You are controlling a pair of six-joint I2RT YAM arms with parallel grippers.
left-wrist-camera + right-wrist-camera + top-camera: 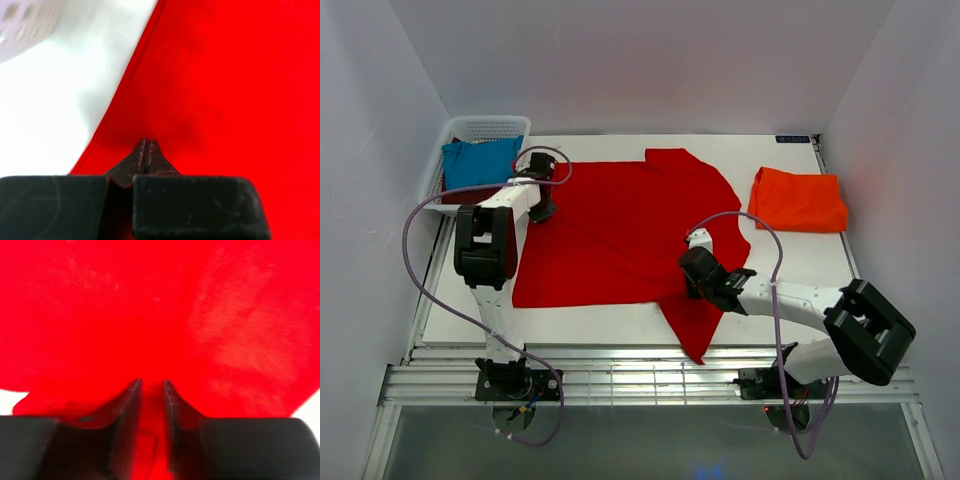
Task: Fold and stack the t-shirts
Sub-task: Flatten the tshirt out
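Observation:
A bright red t-shirt lies spread flat across the middle of the white table, one sleeve hanging toward the near edge. My left gripper is at the shirt's far left corner. In the left wrist view it is shut, its tips on the red cloth just inside the hem, with no fold visible between them. My right gripper is over the shirt's near right part. Its jaws stand a little apart, with red cloth lying in and under the gap. An orange-red t-shirt lies folded at the far right.
A white mesh basket stands at the far left corner, right beside my left gripper. It holds a teal-blue t-shirt with dark maroon cloth under it. White walls enclose the table on three sides.

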